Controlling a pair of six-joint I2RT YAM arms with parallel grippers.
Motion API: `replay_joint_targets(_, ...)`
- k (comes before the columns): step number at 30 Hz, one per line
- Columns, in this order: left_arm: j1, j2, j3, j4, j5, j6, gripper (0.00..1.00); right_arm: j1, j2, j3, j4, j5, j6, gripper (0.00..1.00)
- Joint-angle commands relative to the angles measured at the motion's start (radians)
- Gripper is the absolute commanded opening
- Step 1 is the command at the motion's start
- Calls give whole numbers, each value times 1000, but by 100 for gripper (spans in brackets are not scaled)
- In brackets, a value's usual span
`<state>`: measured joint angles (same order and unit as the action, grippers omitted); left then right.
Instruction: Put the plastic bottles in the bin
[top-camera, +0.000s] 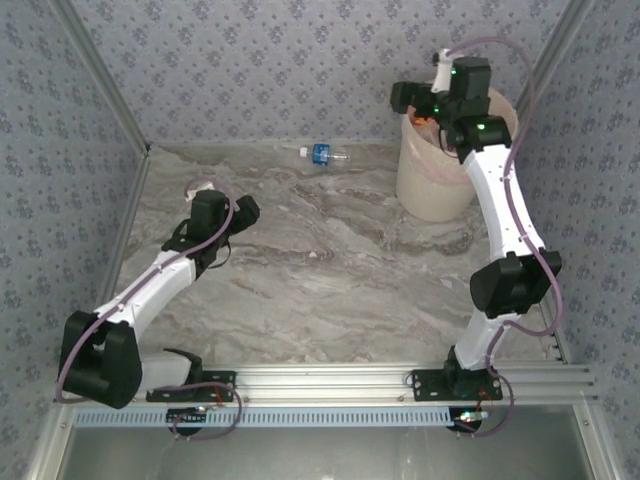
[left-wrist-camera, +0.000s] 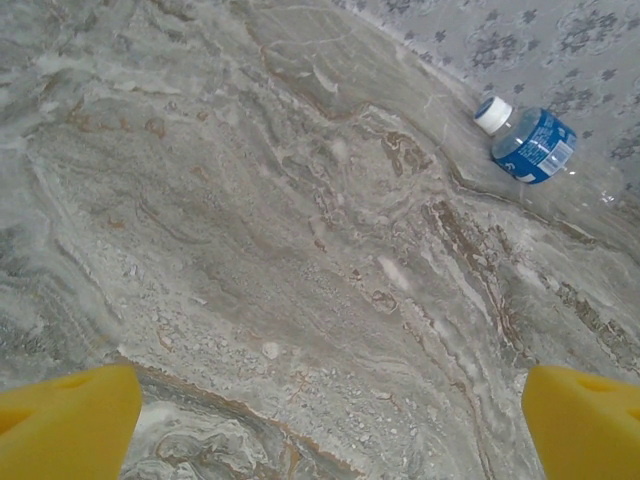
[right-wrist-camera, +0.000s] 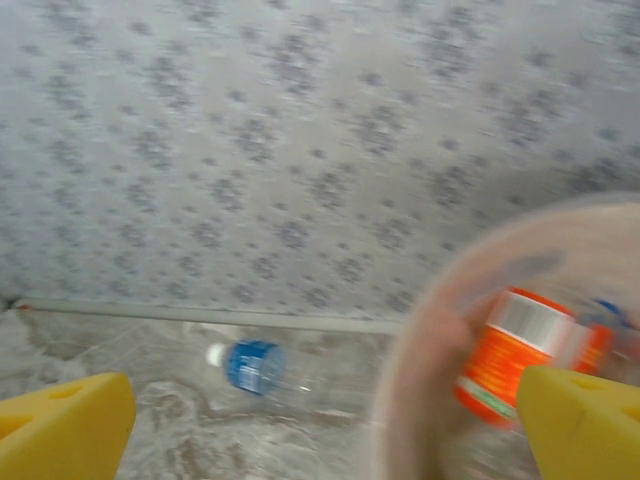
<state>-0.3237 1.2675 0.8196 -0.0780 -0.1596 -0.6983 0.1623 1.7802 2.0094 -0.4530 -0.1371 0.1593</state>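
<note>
One clear plastic bottle (top-camera: 325, 154) with a blue label and white cap lies on its side by the back wall. It appears again at the upper right in the left wrist view (left-wrist-camera: 535, 145) and low in the right wrist view (right-wrist-camera: 255, 366). My left gripper (top-camera: 243, 210) hovers over the marble table well short of it, open (left-wrist-camera: 335, 420) and holding nothing. My right gripper (top-camera: 418, 105) is above the left rim of the cream-white bin (top-camera: 430, 185), also open (right-wrist-camera: 325, 425) and holding nothing. An orange-labelled bottle (right-wrist-camera: 510, 355) lies inside the blurred bin (right-wrist-camera: 440, 330).
Patterned walls close in the table at the back and both sides. The bin stands in the back right corner, and an aluminium rail (top-camera: 330, 380) runs along the near edge.
</note>
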Motion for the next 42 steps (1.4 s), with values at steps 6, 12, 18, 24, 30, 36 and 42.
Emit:
replay_joint_targets(6, 16, 36, 61, -12, 72, -30, 98, 102, 21, -139, 282, -190, -27, 100)
replay_joint_targets(12, 28, 39, 53, -12, 82, -59, 98, 172, 148, -114, 273, -319, -110, 100)
replay_joint_targets(18, 29, 58, 39, 19, 117, -71, 98, 229, 270, -69, 218, -242, -204, 100)
replay_joint_targets(24, 29, 57, 19, 43, 114, -72, 98, 233, 435, 83, 122, -150, -239, 100)
replay_joint_targets(30, 33, 75, 31, 32, 119, -69, 98, 222, 606, 275, 67, -109, -402, 100)
replay_joint_targets(36, 34, 124, 69, 9, 192, -42, 98, 216, 734, 374, 105, -70, -611, 100)
replay_joint_targets(42, 34, 176, 96, 0, 196, -16, 98, 175, 867, 515, 70, -124, -635, 100)
